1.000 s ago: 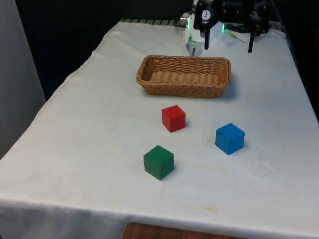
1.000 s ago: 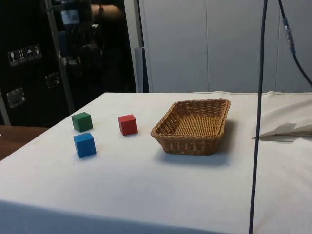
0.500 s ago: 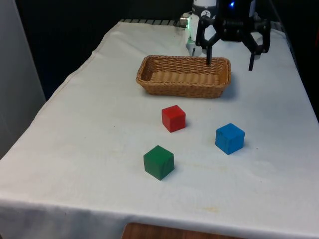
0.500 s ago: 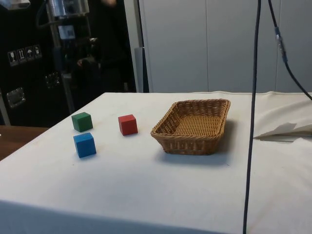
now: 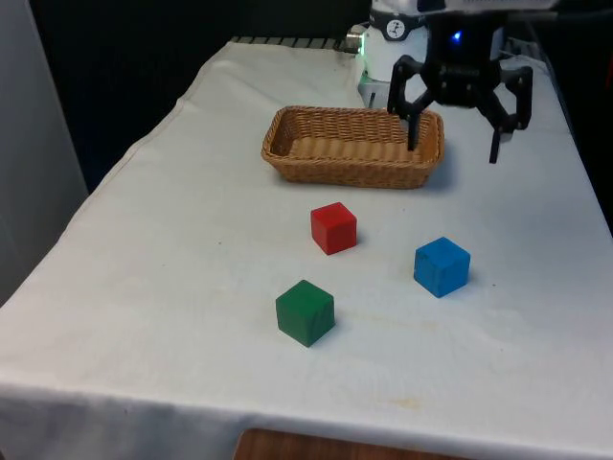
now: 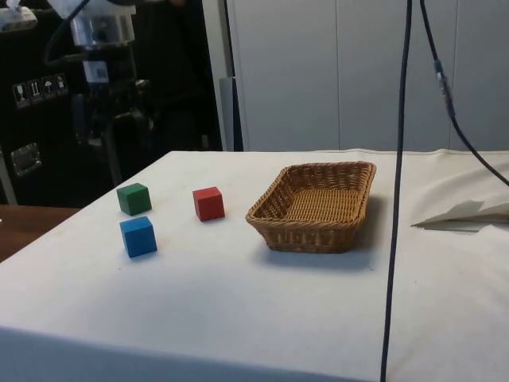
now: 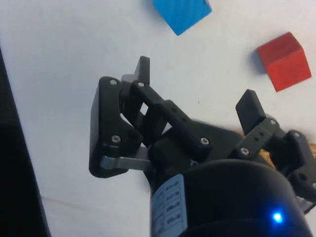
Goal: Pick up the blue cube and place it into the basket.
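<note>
Currently gripper (image 5: 453, 149) hangs above cubes' side of table, jaws spread wide, empty; blue cube (image 5: 442, 265) sits on cloth nearer camera, right of red cube (image 5: 333, 227); best descend straight over blue cube, straddle opposite flat faces, avoid red neighbour

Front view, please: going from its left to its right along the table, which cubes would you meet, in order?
Green cube → red cube → blue cube.
</note>
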Available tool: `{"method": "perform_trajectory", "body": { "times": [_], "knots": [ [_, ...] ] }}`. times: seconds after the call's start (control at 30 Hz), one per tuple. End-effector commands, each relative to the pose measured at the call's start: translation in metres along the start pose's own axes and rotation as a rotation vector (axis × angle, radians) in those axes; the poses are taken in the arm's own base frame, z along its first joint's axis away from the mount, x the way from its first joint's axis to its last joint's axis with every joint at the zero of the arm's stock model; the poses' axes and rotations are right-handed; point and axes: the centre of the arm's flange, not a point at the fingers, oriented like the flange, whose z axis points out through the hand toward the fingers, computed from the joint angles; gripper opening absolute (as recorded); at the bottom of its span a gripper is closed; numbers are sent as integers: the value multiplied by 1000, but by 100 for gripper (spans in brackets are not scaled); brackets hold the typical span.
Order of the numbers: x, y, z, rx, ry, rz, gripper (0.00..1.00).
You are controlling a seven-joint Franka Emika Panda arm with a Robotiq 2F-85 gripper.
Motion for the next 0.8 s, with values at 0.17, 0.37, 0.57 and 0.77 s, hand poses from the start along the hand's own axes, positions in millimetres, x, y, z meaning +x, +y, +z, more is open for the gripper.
{"method": "perform_trajectory", "body": {
  "times": [0.17,0.37,0.57,0.77],
  "knots": [
    [-1,-10,16,-2,17,22,100],
    [-3,-20,40,-8,26,49,100],
    [-4,-24,53,-16,35,72,100],
    [-4,-23,70,-34,40,107,100]
  ]
}}
